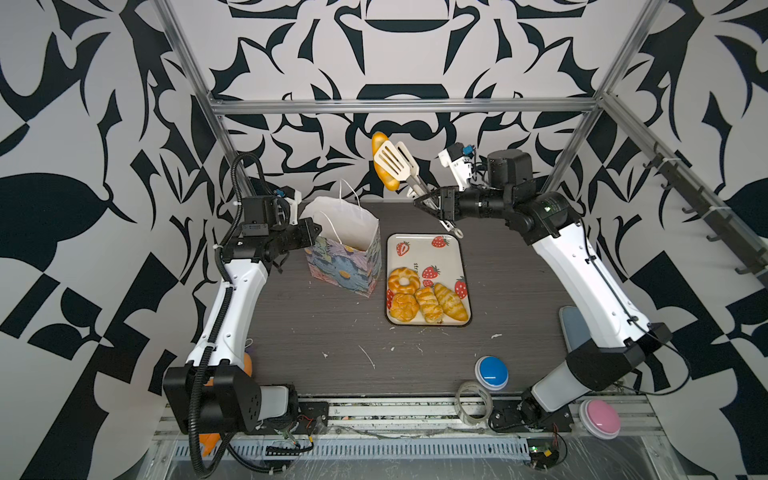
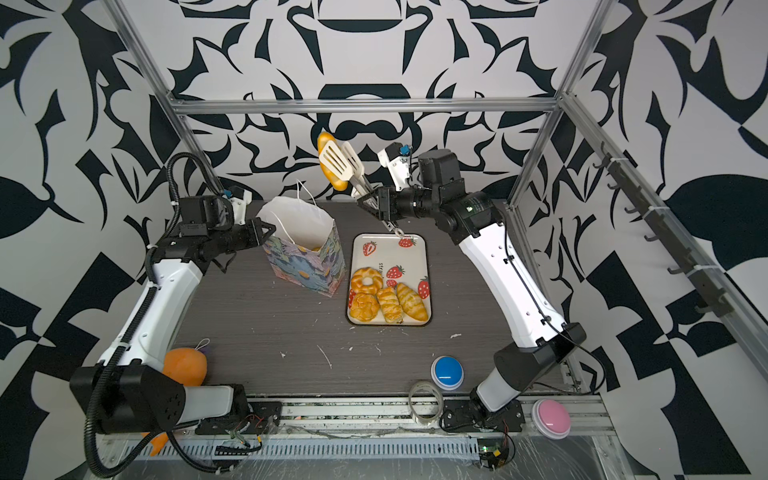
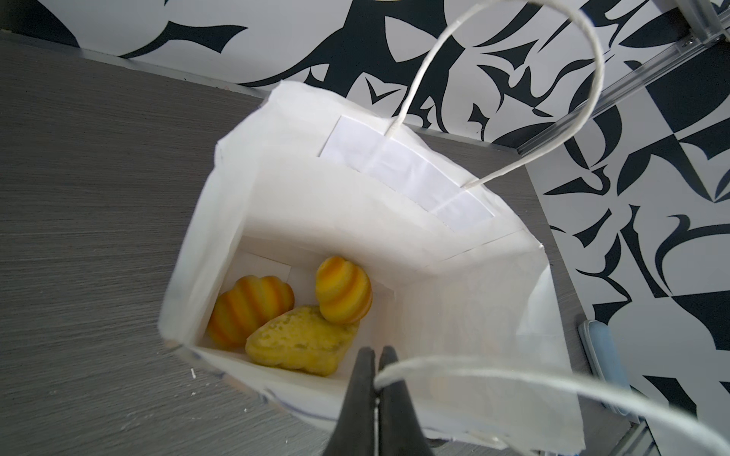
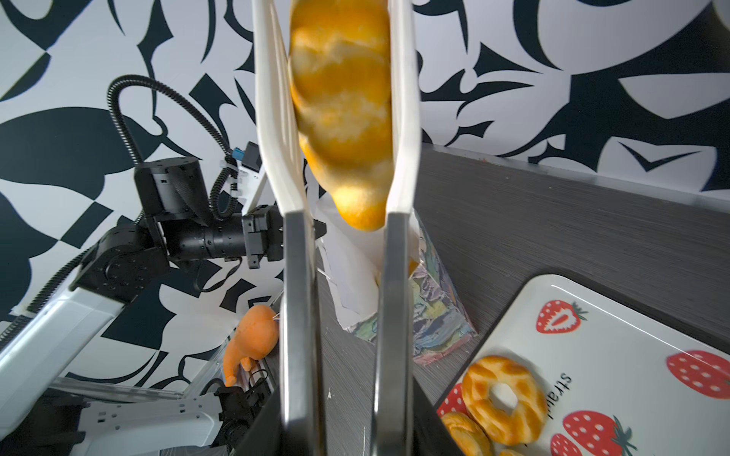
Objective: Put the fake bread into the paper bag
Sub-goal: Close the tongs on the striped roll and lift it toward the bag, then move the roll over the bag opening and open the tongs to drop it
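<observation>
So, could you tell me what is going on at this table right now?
The right tool grips white slotted tongs, which clamp a striped loaf raised in the air, not yet in the paper bag. The left tool is shut on the bag's rim by a cord handle, steadying it. Inside the bag lie three pastries; four more pastries wait on the strawberry tray.

Both arms are built of white shells joined by black housings. The left arm (image 1: pixel 226 316) is trailed by a black corrugated conduit (image 4: pixel 115 114). The right arm (image 1: pixel 582 282) is lined with a thin black cable (image 1: pixel 611 289) and marked by a green dot (image 1: pixel 547 209). Small dark screws are dotted along the shells. The left gripper (image 3: pixel 377 355) is formed of black tapered fingers.
</observation>
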`<state>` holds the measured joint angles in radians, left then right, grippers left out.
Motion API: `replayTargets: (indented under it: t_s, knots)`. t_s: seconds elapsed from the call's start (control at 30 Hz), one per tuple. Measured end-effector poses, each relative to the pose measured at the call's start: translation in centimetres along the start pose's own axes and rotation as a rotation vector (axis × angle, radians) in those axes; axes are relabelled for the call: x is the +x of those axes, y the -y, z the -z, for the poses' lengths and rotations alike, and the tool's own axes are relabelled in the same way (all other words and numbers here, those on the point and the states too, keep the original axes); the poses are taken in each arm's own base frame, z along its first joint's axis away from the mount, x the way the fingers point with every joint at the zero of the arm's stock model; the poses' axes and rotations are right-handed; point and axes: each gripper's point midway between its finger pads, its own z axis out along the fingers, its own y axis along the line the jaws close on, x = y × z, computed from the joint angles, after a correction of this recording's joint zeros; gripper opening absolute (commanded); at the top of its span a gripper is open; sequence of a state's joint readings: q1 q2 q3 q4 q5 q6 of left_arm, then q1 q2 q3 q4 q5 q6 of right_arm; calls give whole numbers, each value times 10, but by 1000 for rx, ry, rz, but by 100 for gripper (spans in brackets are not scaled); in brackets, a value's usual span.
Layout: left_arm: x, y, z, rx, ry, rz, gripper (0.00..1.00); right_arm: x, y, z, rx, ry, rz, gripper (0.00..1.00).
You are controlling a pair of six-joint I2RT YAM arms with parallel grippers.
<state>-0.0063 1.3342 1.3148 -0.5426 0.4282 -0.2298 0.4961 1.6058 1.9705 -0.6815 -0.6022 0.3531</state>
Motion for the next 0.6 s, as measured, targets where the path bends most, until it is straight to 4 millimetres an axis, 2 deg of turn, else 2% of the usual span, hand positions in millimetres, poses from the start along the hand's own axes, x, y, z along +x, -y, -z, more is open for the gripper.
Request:
replayTargets:
  t_s: [0.33, 0.6]
  knots:
    - [0, 0, 0, 1, 0, 2, 2, 22, 7, -56, -67, -91, -35, 39]
    - [0, 0, 0, 1, 0, 2, 2, 51, 14, -78, -75, -165, -66, 39]
